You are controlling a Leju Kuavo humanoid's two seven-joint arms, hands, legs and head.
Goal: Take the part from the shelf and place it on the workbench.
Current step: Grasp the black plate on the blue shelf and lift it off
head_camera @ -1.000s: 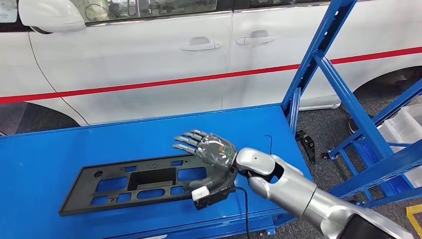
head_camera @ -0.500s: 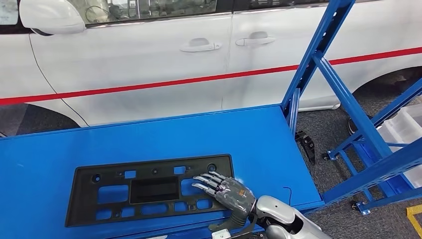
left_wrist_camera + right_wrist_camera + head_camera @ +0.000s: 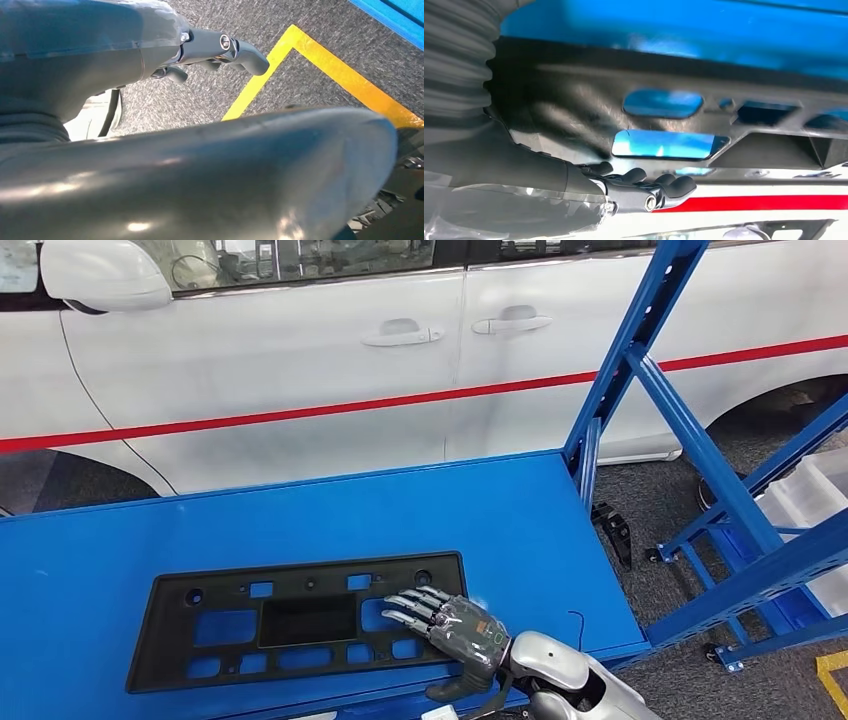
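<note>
Head view: part (image 3: 300, 620) flat on bench (image 3: 520, 510), right hand (image 3: 455, 625) spread, holding nothing — lift straight up, avoid snagging cutouts.

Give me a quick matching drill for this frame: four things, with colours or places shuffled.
Things:
1. black part
2. right hand
3. car
4. shelf frame

Descriptions:
A. white with a red stripe, behind the workbench
B. lying flat on the workbench
C. blue, standing to the right of the workbench
D. fingers spread over the part's right end

Pairs: 1-B, 2-D, 3-A, 4-C
</note>
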